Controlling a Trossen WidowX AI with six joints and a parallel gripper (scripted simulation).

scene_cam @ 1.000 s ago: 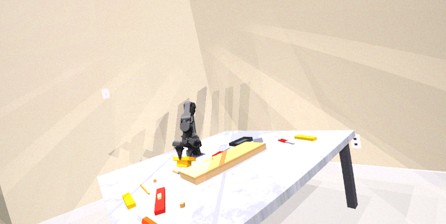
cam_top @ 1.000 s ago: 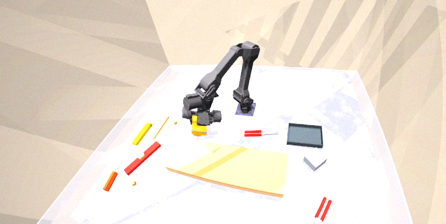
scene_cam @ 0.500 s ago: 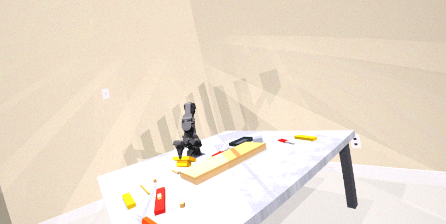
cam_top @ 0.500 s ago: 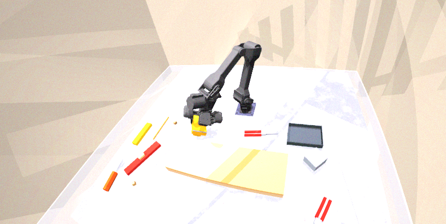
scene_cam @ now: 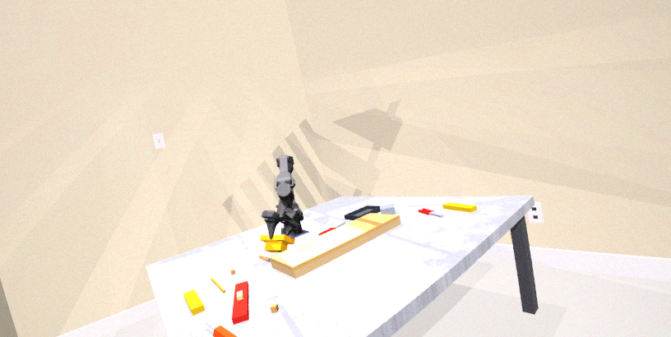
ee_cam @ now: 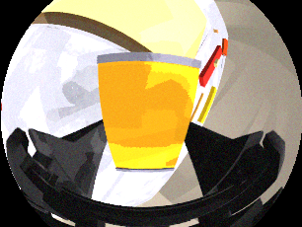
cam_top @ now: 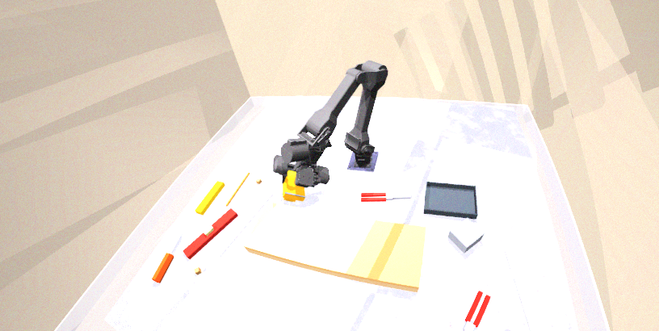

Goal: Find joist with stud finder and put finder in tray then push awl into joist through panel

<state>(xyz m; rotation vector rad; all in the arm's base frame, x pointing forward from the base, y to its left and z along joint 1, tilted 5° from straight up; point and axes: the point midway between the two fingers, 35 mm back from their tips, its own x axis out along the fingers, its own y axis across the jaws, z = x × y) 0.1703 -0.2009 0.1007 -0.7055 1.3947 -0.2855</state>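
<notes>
The yellow stud finder (cam_top: 293,194) (scene_cam: 276,244) (ee_cam: 148,99) is between the fingers of my gripper (cam_top: 295,182) (scene_cam: 271,237) (ee_cam: 145,122), which is shut on it. It is held just above the table, behind the left end of the floor panel (cam_top: 401,257) (scene_cam: 335,246) (ee_cam: 178,25), not over it. The joist is hidden. The dark tray (cam_top: 450,200) (scene_cam: 362,213) is empty, at the right. A small tan piece (scene_cam: 264,257) lies by the panel's left end, perhaps the awl's handle; I cannot tell. An orange-handled tool (cam_top: 162,267) (scene_cam: 224,332) lies front left.
A red level (cam_top: 210,233) (scene_cam: 240,302), a yellow bar (cam_top: 210,198) (scene_cam: 193,302) and a thin stick (cam_top: 237,189) lie left. Red-handled pliers (cam_top: 373,197) lie between panel and arm base; another pair (cam_top: 478,308) is front right. A grey block (cam_top: 465,238) is near the tray.
</notes>
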